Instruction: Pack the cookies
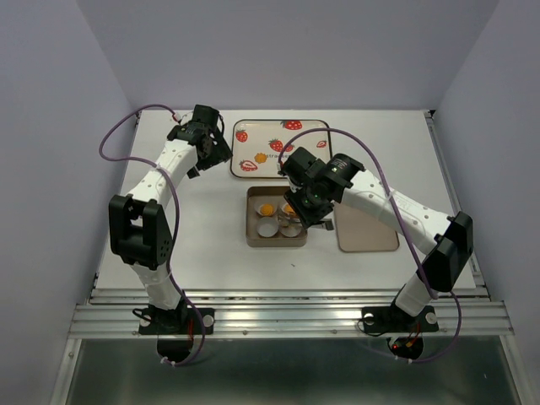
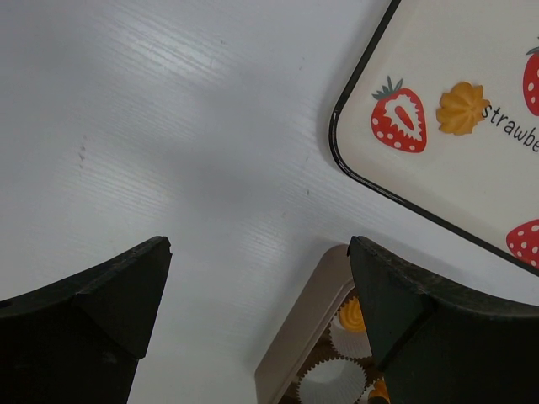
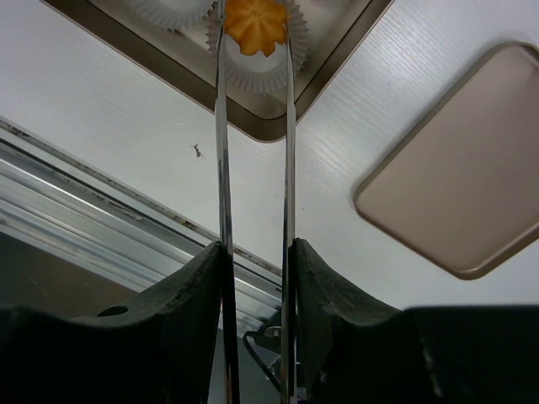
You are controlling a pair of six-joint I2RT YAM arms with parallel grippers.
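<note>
My right gripper [image 3: 255, 252] is shut on metal tongs [image 3: 289, 151]. The tong tips sit on either side of an orange-yellow cookie [image 3: 255, 23] at a white paper cup [image 3: 253, 71] in the tan box [image 3: 278, 126]. In the top view the box [image 1: 251, 221] holds another cookie [image 1: 267, 208] in a cup, and my right gripper [image 1: 305, 213] hides its right side. One cookie [image 2: 462, 108] lies on the strawberry tray [image 2: 472, 185], also seen from above [image 1: 261, 158]. My left gripper [image 2: 257, 252] is open and empty above the table, left of that tray [image 1: 278, 126].
The tan box lid [image 1: 366, 226] lies flat to the right of the box, also in the right wrist view [image 3: 459, 177]. An empty white cup [image 2: 330, 380] sits in the box's near-left cell. The metal rail [image 3: 101, 185] runs along the table's front edge.
</note>
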